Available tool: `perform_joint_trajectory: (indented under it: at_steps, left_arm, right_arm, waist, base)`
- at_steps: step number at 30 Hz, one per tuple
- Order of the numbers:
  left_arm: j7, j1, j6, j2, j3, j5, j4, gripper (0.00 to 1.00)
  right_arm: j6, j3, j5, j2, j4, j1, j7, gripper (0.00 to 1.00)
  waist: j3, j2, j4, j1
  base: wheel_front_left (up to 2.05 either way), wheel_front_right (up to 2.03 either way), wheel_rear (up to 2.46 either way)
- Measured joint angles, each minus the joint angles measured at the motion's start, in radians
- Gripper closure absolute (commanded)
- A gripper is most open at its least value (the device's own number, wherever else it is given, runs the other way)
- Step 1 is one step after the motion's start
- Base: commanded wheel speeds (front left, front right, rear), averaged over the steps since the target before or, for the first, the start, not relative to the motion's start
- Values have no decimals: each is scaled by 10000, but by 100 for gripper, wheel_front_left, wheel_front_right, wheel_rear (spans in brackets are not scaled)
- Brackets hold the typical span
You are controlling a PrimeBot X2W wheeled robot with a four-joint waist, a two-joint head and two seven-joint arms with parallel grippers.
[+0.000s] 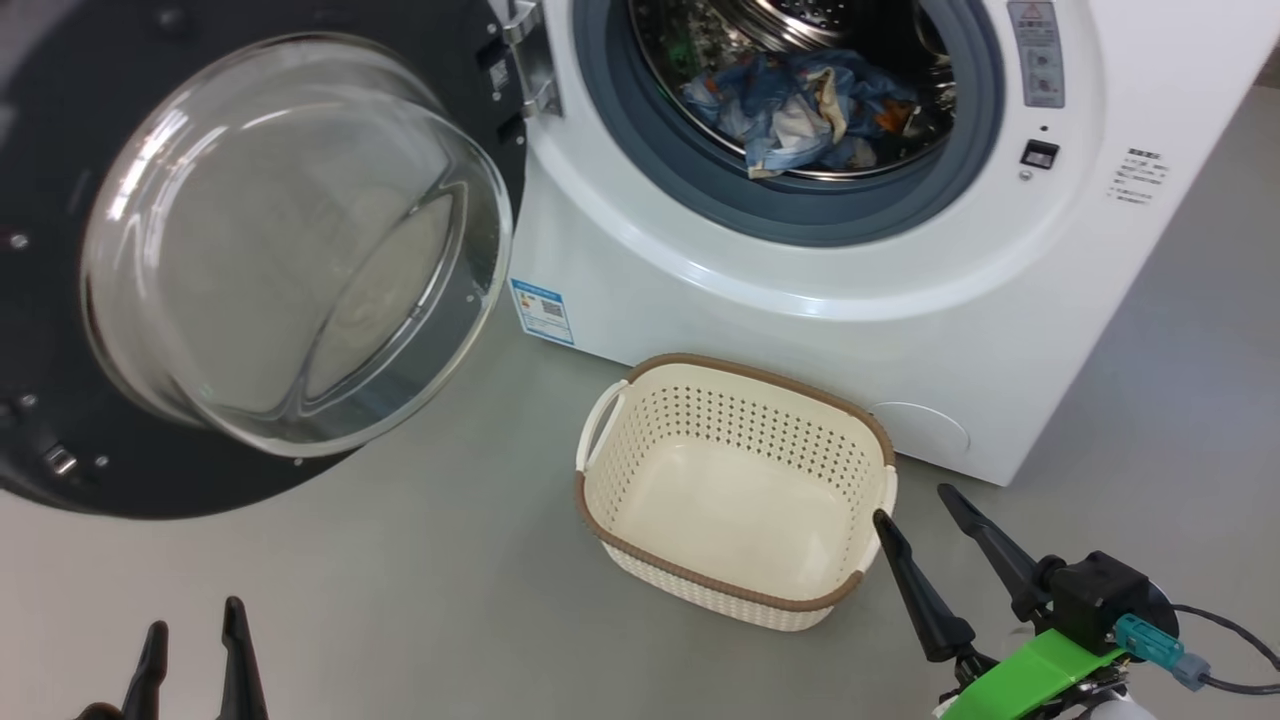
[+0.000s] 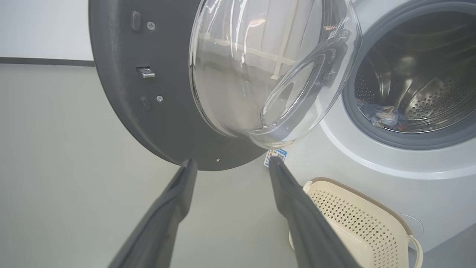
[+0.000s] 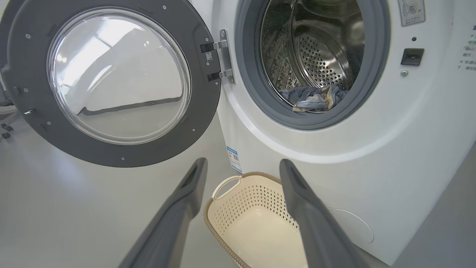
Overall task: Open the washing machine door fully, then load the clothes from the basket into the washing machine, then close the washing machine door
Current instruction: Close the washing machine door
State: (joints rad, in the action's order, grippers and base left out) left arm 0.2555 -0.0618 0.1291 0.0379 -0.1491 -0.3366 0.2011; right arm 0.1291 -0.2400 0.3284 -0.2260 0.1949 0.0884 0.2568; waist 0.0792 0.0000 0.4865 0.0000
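Head view.
- Washing machine [image 1: 800, 330]: white, at 1 o'clock, mouth uncovered, grey-blue gasket [image 1: 640, 140] round the steel drum [image 1: 700, 40].
- Door [image 1: 60, 400]: at 9 o'clock, swung wide on its hinge [image 1: 530, 60], black rim, clear glass bowl [image 1: 290, 240] bulging toward the camera.
- Clothes [image 1: 800, 110]: a crumpled blue heap with pale and orange patches, lying at the bottom of the drum.
- Basket [image 1: 740, 420]: cream with a brown rim, at 6 o'clock on the grey floor [image 1: 400, 600], just in front of the machine, its bare bottom showing.
- Label sticker [image 1: 541, 311]: blue, on the machine's lower front corner, at 10 o'clock from the basket.
- Left gripper [image 1: 195, 618]: at 7 o'clock, fingers spread, apart from everything.
- Right gripper [image 1: 912, 503]: at 5 o'clock, fingers spread, tips just beside the basket's near right corner; whether they touch it cannot be told.

Left wrist view.
- Fingers spread, rising from 6 o'clock.
- Door fills 12 o'clock, glass bowl toward the machine.
- Drum at 2 o'clock, clothes low at its front lip.
- Basket at 5 o'clock, partly behind one finger.

Right wrist view.
- Fingers spread.
- Basket between them at 6 o'clock.
- Door at 10 o'clock.
- Drum at 1 o'clock, clothes resting on its lower edge.
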Motion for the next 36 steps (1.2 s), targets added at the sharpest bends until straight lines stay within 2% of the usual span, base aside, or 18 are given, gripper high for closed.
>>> perform_joint_trajectory:
  at_steps: [8,19,21,22,24,25,32,36]
  left_arm:
    - [0,-11,0,-4,-169,-111,4,0]
    - [0,-28,0,-4,-259,-111,-40,0]
    - [0,-26,0,-4,-282,-115,-40,3]
    - [0,-24,0,-6,-303,-128,-42,34]
    - [0,-18,0,-6,-355,-165,-81,75]
    - [-2,-11,0,-13,-397,-190,-138,100]
    - [-2,361,0,-50,-848,-301,-1120,100]
    - [0,1026,0,353,-1172,-995,-1766,100]
  right_arm:
    - [0,-69,2,-4,77,185,0,0]
    - [0,-111,186,-2,96,185,0,0]
    - [0,-113,278,-2,94,185,0,0]
    - [0,-123,278,-2,94,185,0,0]
    - [0,-123,278,-2,94,186,0,0]
    - [0,-121,278,-2,94,186,0,0]
    - [0,-50,278,2,67,183,0,0]
    - [0,8,272,0,54,178,0,0]
  waist:
    - [-36,0,368,0]
    - [-24,0,389,0]
    - [-2,0,378,0]
    - [15,0,363,0]
    - [63,0,315,0]
    - [81,0,286,0]
    - [259,0,89,0]
    - [354,0,13,0]
  base:
    - [0,0,0]
    - [0,0,0]
    - [0,0,0]
    - [0,0,0]
    - [0,0,0]
    - [0,0,0]
    - [0,0,0]
    - [0,0,0]
